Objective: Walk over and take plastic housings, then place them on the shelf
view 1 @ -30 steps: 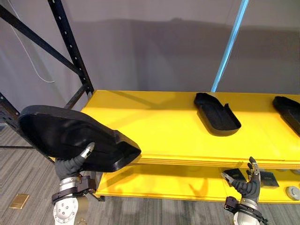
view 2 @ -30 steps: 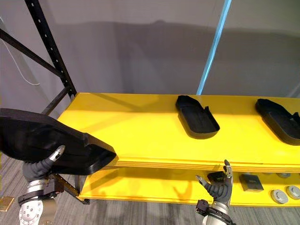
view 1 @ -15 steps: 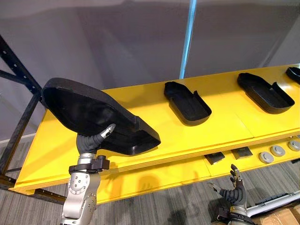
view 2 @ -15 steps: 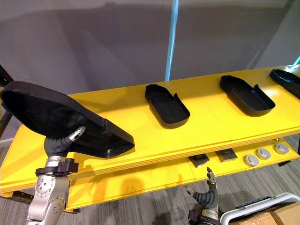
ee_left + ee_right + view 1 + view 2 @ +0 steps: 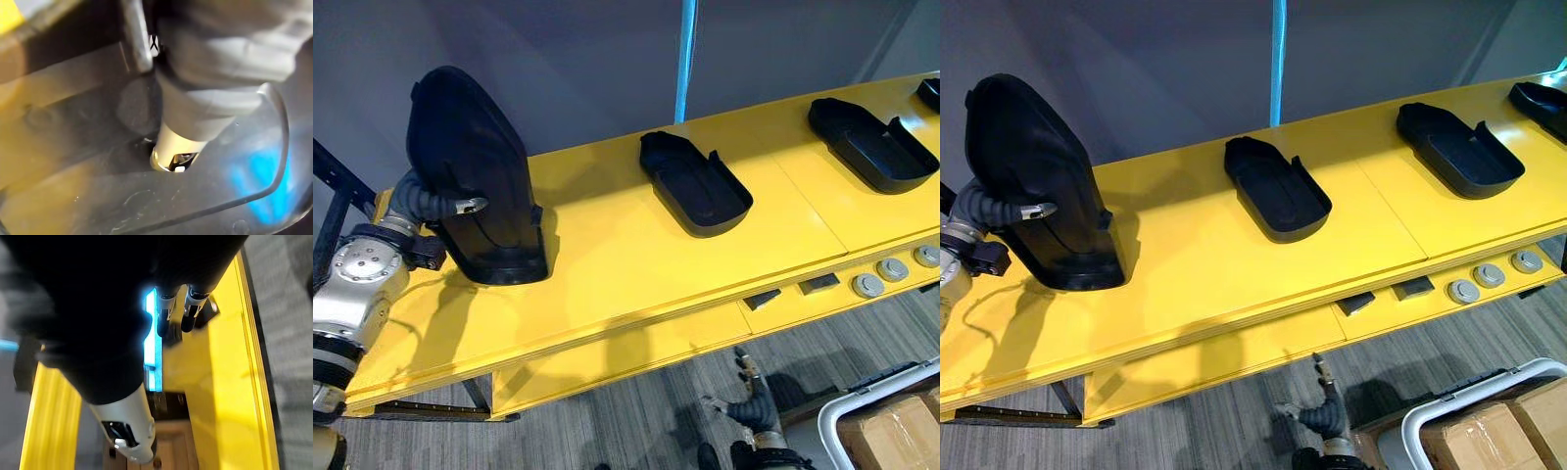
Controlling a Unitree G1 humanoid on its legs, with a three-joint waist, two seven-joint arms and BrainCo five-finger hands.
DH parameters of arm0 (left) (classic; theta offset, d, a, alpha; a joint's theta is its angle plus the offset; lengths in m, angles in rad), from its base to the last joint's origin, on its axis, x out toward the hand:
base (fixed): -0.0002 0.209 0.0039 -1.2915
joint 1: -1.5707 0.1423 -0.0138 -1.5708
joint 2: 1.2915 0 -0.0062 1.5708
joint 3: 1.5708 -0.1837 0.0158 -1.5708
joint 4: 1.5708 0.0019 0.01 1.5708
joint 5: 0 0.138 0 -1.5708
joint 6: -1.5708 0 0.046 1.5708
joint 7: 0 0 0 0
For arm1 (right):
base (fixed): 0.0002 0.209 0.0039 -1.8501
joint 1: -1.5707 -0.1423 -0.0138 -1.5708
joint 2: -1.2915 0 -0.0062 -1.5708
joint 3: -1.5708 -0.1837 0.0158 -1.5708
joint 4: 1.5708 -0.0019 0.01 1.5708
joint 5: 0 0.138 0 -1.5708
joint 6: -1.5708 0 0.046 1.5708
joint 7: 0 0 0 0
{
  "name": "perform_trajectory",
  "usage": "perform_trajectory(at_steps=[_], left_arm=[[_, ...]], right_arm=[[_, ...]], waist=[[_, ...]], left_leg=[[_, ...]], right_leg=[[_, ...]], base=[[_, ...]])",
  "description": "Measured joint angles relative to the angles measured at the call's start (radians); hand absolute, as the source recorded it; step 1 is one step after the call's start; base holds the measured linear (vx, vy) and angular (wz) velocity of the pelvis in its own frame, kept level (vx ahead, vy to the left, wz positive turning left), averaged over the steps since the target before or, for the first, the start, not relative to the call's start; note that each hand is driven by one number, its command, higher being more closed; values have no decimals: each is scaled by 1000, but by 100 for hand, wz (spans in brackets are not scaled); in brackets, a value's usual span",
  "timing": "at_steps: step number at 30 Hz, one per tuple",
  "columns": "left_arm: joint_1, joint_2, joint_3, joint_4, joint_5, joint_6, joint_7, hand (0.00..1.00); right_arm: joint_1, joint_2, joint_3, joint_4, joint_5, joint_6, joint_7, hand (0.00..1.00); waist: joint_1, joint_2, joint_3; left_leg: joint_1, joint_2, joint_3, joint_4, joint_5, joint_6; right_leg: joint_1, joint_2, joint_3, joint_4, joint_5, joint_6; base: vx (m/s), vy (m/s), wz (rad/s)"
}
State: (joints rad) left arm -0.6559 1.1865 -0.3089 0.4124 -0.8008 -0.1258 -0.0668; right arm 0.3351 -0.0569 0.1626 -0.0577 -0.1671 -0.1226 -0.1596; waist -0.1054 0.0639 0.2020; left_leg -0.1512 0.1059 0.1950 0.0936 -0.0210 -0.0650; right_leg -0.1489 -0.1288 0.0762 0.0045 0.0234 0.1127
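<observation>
Black plastic housing (image 5: pixel 470 176) is clamped in my left hand (image 5: pixel 421 201), thumb across its face, tipped steeply with its low end down at the left end of the yellow shelf (image 5: pixel 636 264), long axis pointing toward the wall, while my right hand (image 5: pixel 749 406) hangs open well below.

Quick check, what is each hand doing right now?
Left hand: shut on the black plastic housing.
Right hand: open, holding nothing.
</observation>
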Motion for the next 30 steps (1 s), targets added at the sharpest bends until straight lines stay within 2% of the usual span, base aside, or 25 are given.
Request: perform_trajectory(at_steps=[6,10,13,16,21,25,30], left_arm=[[2,16,-32,56,-110,26,-37,100],[42,16,-35,112,-140,50,-43,100],[44,15,-57,180,-138,72,-41,100],[44,12,-72,272,-129,100,-27,100],[31,11,-71,372,-19,117,-25,100],[3,14,-67,435,80,119,-36,100],[-79,14,-46,533,273,130,-63,100]], right_arm=[[-27,-26,54,48,-9,1,15,0],[-32,-28,86,76,-34,1,14,0],[-34,-26,103,79,-40,3,14,0],[-47,-28,115,78,-42,4,13,0],[-47,-24,113,75,-42,4,13,0],[-46,-23,114,72,-42,3,13,0],[-44,-21,114,72,-40,2,23,0]], waist=[[-3,-1,1],[-5,-3,3],[-14,-21,12],[-11,-46,21],[-22,-65,29],[-18,-65,29],[-22,-65,31]], left_leg=[[2,6,-5,-26,14,-7],[2,7,-2,-48,19,-14],[2,7,-1,-55,24,-14],[-9,6,23,-60,28,-15],[-41,5,28,-82,49,-17],[-38,12,41,-87,50,-18],[-56,21,47,-88,54,-24]], right_leg=[[-13,10,3,1,8,-10],[-33,14,24,2,18,-9],[-39,15,28,1,26,-8],[-66,17,52,-1,40,-8],[-99,17,58,-32,70,-7],[-105,25,75,-32,71,-7],[-128,36,79,-31,76,-13]], base=[[-35,-12,-2],[-58,15,-11],[-53,13,-4],[-50,21,-20],[-4,10,-5],[25,10,-12],[-1,3,-4]])
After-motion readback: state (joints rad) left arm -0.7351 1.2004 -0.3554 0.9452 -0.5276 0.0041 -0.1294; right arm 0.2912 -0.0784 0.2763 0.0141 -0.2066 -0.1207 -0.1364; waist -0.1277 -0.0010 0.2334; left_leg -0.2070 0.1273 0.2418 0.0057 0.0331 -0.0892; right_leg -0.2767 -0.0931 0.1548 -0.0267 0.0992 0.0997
